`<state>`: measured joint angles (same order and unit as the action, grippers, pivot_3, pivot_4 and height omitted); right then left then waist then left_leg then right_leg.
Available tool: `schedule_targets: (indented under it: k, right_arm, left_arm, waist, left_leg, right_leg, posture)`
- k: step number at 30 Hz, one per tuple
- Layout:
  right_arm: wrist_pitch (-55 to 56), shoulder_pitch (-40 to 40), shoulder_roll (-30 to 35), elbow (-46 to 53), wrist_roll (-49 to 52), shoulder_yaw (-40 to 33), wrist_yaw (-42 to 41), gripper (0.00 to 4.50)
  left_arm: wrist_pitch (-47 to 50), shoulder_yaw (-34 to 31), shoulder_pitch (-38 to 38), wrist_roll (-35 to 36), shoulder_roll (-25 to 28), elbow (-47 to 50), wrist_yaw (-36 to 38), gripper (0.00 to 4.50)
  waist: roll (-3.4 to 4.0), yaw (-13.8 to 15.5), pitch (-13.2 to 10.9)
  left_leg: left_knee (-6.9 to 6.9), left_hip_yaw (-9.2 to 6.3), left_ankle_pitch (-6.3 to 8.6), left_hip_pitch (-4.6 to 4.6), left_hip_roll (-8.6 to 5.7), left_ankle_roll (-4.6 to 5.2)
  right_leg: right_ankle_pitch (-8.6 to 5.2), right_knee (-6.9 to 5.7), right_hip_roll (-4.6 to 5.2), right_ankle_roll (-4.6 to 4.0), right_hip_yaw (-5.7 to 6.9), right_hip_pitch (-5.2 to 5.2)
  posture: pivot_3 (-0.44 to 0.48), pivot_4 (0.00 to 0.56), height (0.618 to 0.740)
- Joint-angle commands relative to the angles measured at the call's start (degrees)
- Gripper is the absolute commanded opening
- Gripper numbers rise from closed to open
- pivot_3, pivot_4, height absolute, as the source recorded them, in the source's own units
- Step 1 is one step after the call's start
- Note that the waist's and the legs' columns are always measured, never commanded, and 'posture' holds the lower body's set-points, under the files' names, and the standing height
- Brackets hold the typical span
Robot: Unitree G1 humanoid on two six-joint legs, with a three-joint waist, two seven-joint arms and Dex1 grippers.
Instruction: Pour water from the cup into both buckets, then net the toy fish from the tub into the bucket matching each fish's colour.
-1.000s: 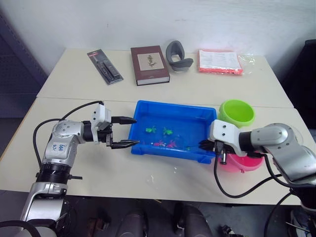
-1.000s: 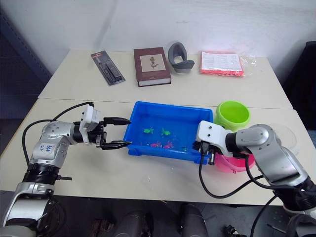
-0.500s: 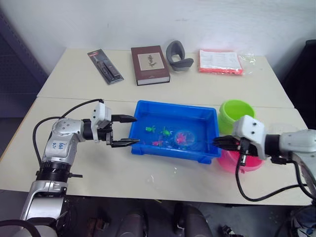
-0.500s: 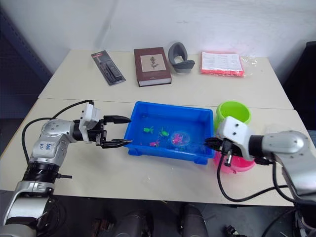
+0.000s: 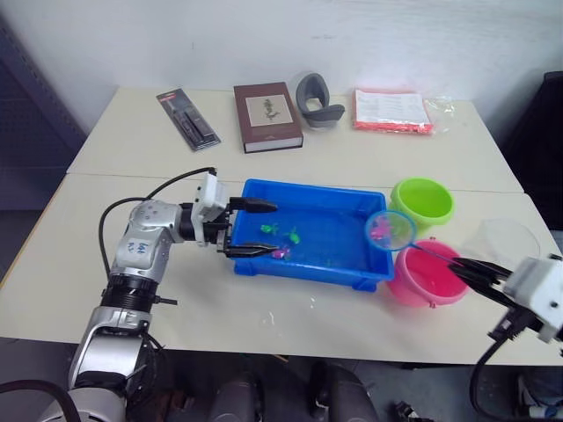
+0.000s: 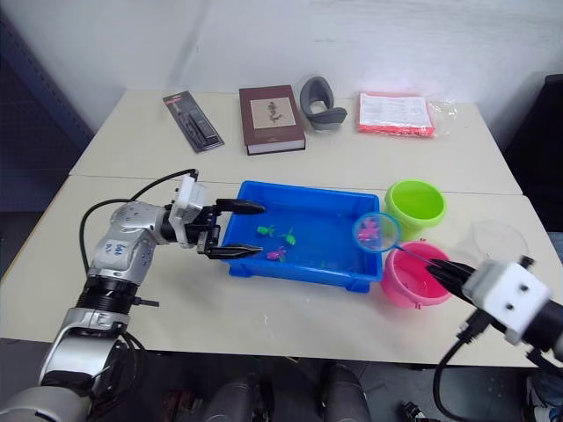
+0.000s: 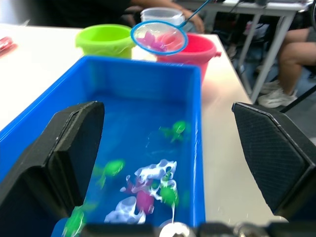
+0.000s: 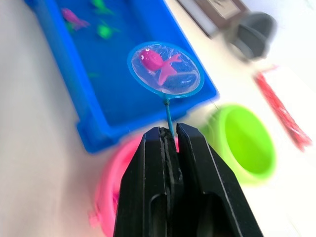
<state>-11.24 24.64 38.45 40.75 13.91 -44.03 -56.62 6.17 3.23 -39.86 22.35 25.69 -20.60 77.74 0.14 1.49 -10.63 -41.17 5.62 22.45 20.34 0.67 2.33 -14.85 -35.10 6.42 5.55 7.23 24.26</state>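
Observation:
The blue tub (image 5: pixel 303 273) holds several green and pink toy fish (image 7: pixel 173 130) in water. My right gripper (image 8: pixel 168 131) is shut on the thin handle of the net (image 5: pixel 390 230). The net hangs above the tub's right end, close to the pink bucket (image 5: pixel 428 276), with one pink fish (image 8: pixel 153 60) in its mesh. Behind the pink bucket stands the lime green bucket (image 5: pixel 422 200). To its right is the clear cup (image 5: pixel 502 242). My left gripper (image 5: pixel 274 229) is open, with its fingers reaching over the tub's left end.
Along the back table lie a black blister pack (image 5: pixel 187 118), a brown book (image 5: pixel 266 115), a grey curved holder (image 5: pixel 317 98) and a red packet (image 5: pixel 392 110). In the left wrist view a seated person's leg (image 7: pixel 291 59) shows beyond the table.
My right arm has drawn back to the right and lifted the net out of the tub with a pink fish in it. My left gripper has moved right, over the tub's left end.

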Motion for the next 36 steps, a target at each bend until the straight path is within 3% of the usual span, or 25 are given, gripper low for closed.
schedule_targets:
  k: [1, 8, 13, 17, 25, 36]
  right_arm:
    - [7.63, 4.88, -3.47, 1.94, -2.21, -6.03, 1.64, 0.00]
    - [25.51, 13.03, -9.96, -2.58, -12.22, -8.16, 7.23, 0.00]
    - [47.78, 14.41, -8.71, -11.74, -37.94, -11.67, 22.28, 0.00]
    - [60.21, 12.78, -7.77, -14.96, -51.54, -14.92, 36.82, 0.00]
    - [66.30, 14.38, -7.05, -20.06, -65.25, -13.14, 52.45, 0.00]
    - [64.52, 16.93, -5.81, -19.05, -68.94, -6.90, 58.01, 0.00]
  left_arm:
    - [-1.11, 0.62, -1.90, 0.18, -1.38, -0.91, 1.46, 4.47]
    - [-1.77, 1.81, -3.39, 0.09, -5.14, -3.04, 2.69, 4.47]
    - [-1.62, 2.28, -3.27, 0.07, -7.07, -2.73, 2.06, 4.47]
    - [-1.23, 2.64, -2.90, 0.19, -8.25, -1.83, 1.54, 4.47]
    - [-0.52, 2.88, -1.83, 0.32, -10.45, -0.35, -0.41, 4.47]
    - [-0.72, 3.01, -1.63, 0.28, -11.51, -0.80, -0.39, 4.47]
  waist:
    - [0.00, -0.16, 0.00]
    - [0.00, -0.15, 0.01]
    - [0.02, -0.19, 0.01]
    - [0.03, -0.24, 0.02]
    - [0.04, -0.26, 0.02]
    - [0.07, -0.26, 0.04]
  left_leg:
    - [0.01, 0.01, 0.00, -0.03, 0.00, 0.00]
    - [0.09, 0.16, 0.00, -0.12, 0.00, 0.00]
    - [0.15, 0.26, 0.00, -0.15, 0.00, -0.01]
    - [0.17, 0.40, -0.01, -0.18, 0.03, -0.03]
    - [0.17, 0.44, -0.02, -0.18, 0.03, -0.04]
    - [0.17, 0.47, -0.02, -0.19, 0.06, -0.04]
  right_leg:
    - [0.00, 0.00, -0.01, 0.00, -0.03, -0.01]
    - [0.00, 0.02, -0.06, 0.00, -0.27, 0.00]
    - [0.00, 0.03, -0.07, 0.01, -0.40, 0.04]
    - [-0.01, 0.07, -0.09, 0.00, -0.63, 0.13]
    - [-0.02, 0.13, -0.10, -0.02, -1.10, 0.15]
    - [-0.03, 0.16, -0.12, -0.03, -1.14, 0.15]
  posture:
    - [0.000, 0.150, 0.740]
    - [0.000, 0.150, 0.740]
    - [0.000, 0.150, 0.740]
    - [0.000, 0.150, 0.740]
    - [0.000, 0.150, 0.740]
    - [0.000, 0.150, 0.740]
